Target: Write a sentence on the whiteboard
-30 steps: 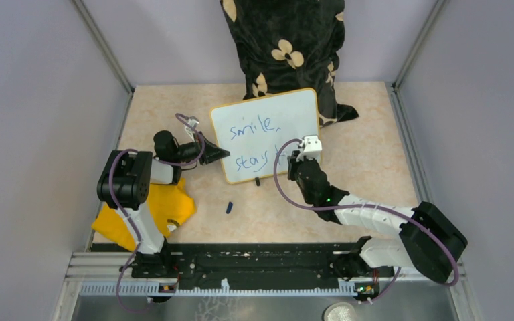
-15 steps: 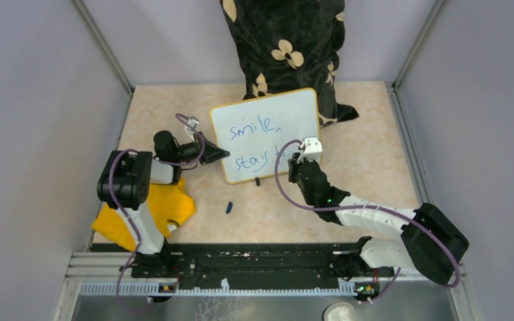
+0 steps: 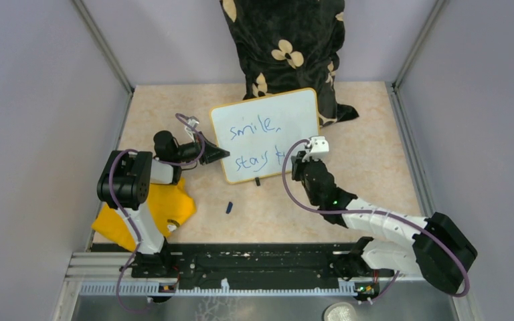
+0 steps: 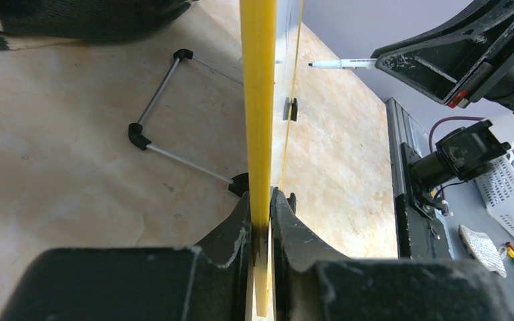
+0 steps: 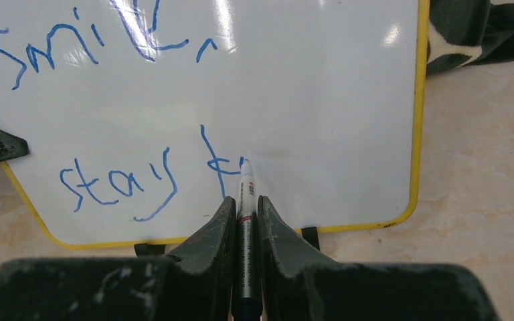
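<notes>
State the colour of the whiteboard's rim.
The whiteboard rim is yellow, clearest in the right wrist view.

Whiteboard on table, patterned fabric behind it, cloth at near left, small object before whiteboard

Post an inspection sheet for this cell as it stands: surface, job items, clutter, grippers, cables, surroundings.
Surface: beige marbled table.
Job's things: whiteboard propped on its black feet; sentence in blue reads "smile," then "stay" and a started letter; marker tip at that letter.
Clutter: yellow cloth by the left arm; small dark blue piece, perhaps the marker's cap, in front of the board.
Grippers: left gripper fingers shut on the whiteboard's yellow edge; right gripper shut on the marker.
Cables: purple cables loop off both arms; no snag seen.
Surroundings: grey walls; black floral fabric behind the board.
</notes>
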Robot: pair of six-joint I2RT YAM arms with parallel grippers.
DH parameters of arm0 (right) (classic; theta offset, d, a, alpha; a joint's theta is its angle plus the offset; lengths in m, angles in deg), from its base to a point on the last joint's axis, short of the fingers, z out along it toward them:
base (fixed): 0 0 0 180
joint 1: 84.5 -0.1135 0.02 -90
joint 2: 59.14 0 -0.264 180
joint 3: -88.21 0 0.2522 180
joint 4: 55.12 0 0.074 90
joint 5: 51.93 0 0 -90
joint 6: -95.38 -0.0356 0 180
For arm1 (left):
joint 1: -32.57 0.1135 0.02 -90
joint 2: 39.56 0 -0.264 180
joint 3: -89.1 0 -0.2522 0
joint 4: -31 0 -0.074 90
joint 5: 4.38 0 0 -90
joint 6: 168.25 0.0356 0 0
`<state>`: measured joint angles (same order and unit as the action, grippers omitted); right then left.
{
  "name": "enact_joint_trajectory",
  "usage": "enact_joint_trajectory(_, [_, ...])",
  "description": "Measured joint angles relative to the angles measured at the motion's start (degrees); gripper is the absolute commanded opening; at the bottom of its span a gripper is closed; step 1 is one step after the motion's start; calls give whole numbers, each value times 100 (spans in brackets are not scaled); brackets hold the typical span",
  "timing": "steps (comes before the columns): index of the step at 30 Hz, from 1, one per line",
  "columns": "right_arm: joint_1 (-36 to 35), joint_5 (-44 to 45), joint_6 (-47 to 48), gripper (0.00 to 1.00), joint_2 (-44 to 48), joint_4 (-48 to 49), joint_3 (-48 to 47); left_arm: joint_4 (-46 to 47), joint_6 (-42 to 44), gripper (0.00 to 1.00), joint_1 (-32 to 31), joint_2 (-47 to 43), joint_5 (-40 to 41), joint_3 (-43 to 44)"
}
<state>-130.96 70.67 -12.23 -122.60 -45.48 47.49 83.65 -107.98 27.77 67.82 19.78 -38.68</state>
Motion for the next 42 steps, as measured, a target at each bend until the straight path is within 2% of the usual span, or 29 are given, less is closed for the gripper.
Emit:
enact_joint_trajectory(16, [310, -39, 101, 0, -302, 208, -52, -2, 2, 0, 0, 0, -2, 0])
enact_joint_trajectory(42, [315, -114, -227, 0, -275, 175, 109, -24, 4, 0, -4, 0, 0, 11])
